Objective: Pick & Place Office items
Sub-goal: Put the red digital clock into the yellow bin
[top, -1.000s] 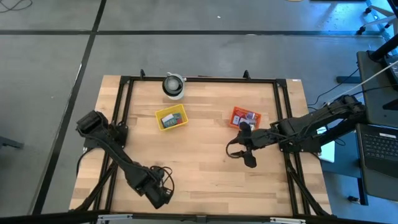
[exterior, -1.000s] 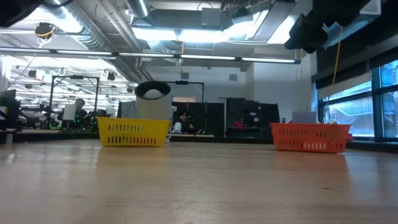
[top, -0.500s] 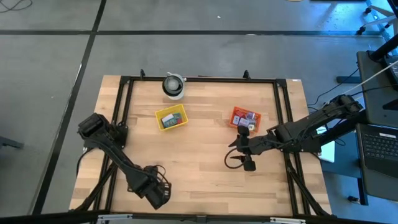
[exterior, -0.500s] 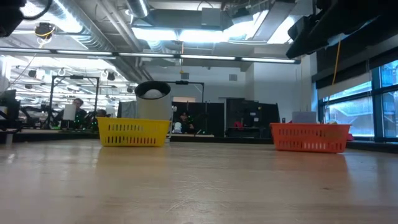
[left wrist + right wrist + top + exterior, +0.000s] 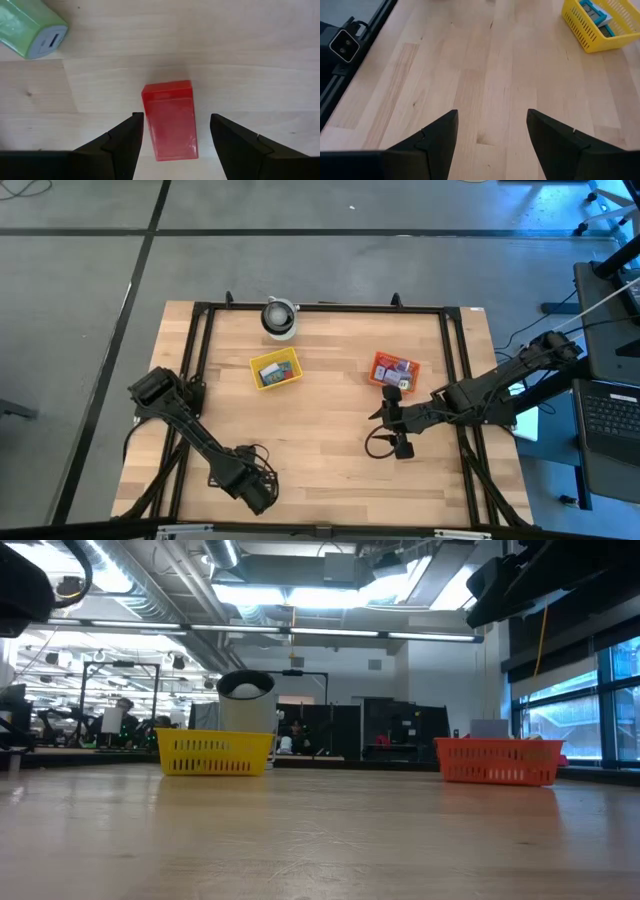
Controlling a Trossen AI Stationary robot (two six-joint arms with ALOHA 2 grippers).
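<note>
Near the table's front left edge, the left gripper [image 5: 172, 142] has come down slightly toward the table over the last second and now hangs with fingers apart on either side of a red block [image 5: 170, 120], not yet gripping; a green block [image 5: 31, 26] lies nearby. Meanwhile the right gripper [image 5: 397, 430], fingers apart and empty, has drawn back from the orange basket [image 5: 381, 368], suggesting a drop-off finished and the red block next.

Two baskets [image 5: 275, 369], perhaps two loose office items [image 5: 170, 120].
</note>
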